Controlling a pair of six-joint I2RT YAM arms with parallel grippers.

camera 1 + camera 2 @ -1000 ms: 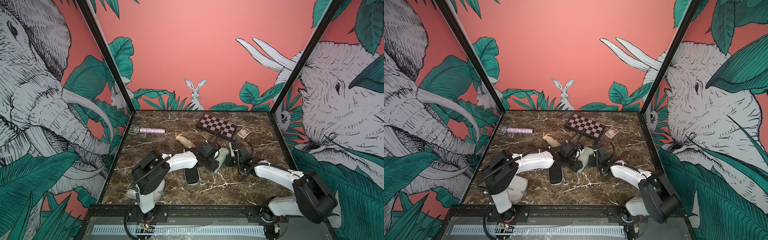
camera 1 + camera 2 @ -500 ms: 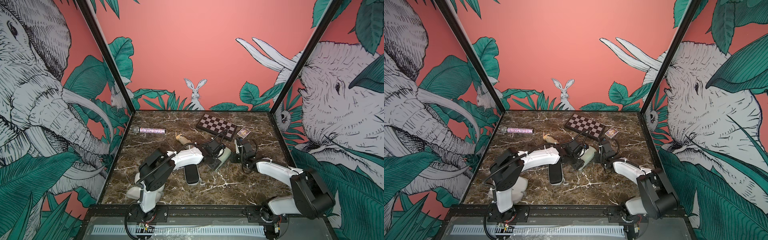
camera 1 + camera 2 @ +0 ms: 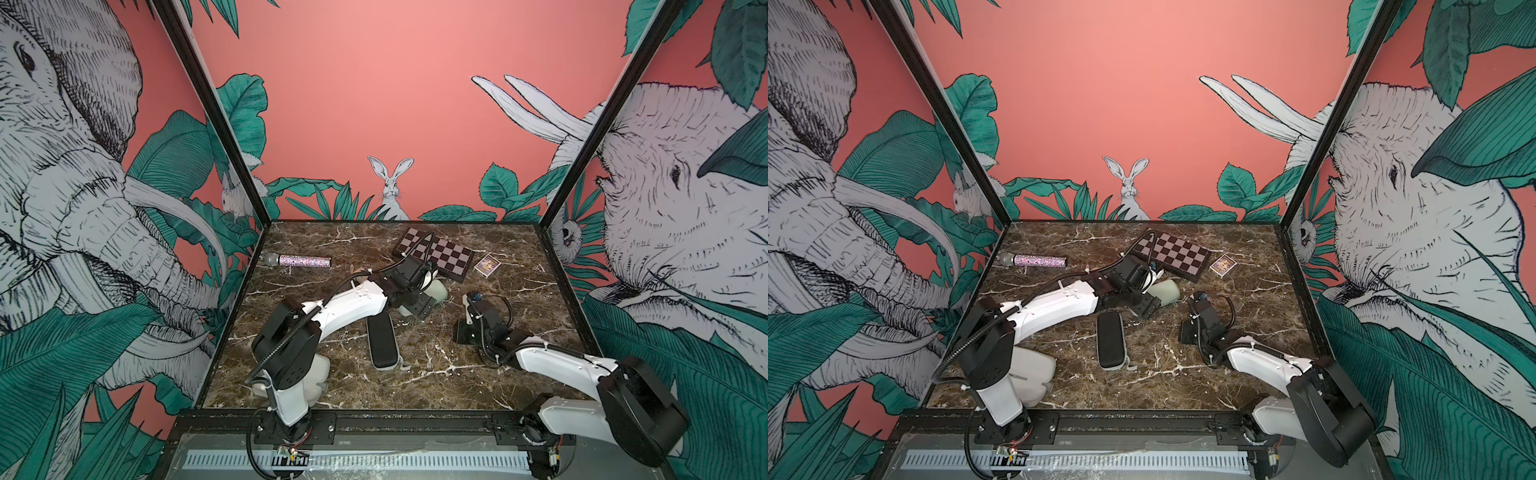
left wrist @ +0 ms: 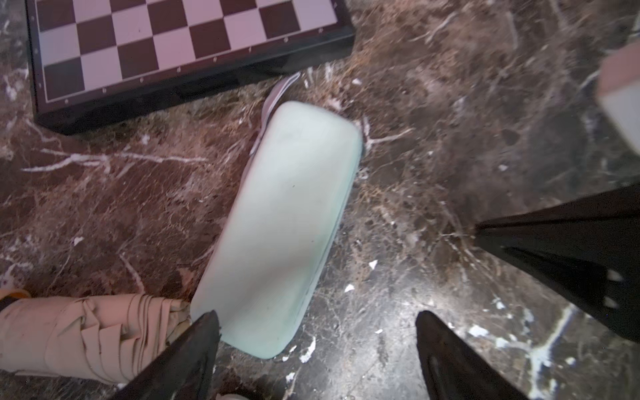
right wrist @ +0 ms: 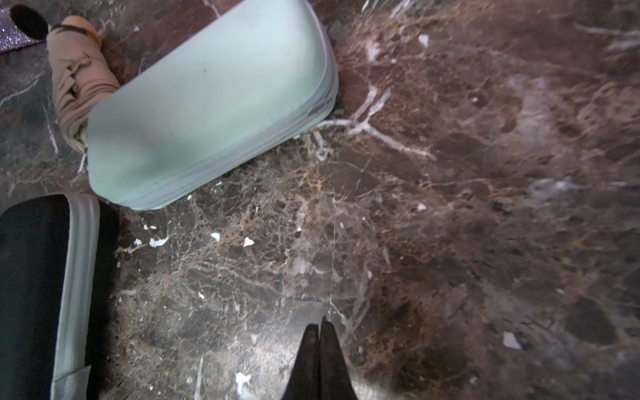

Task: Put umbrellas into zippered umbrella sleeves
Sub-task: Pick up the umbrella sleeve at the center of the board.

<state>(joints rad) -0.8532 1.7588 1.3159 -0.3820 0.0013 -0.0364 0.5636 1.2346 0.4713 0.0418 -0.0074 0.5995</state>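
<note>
Arms block a lot in both top views. The mint sleeve lies mid-table on the marble table, just in front of the chessboard. My left arm covers most of it though, so only one rounded end pokes out. My left gripper sits right over it, and from up there I can't read the jaws at all. The black sleeve lies shut nearer the front, in plain sight. There's a pale rounded shape half hidden behind my left arm's base, no idea what it is.

Left wrist view: my left gripper is spread wide with nothing in it. One fingertip is over the corner of the mint sleeve; touching or just above, can't tell. The tan umbrella lies right against that same end, cut off by the frame edge.

Right wrist view: my right gripper is pinched fully together, empty, over bare marble and apart from the mint sleeve. That sleeve has its lid down; zipped or not, can't tell. The black sleeve is cropped, and the umbrella's one end disappears behind the mint sleeve.
</note>
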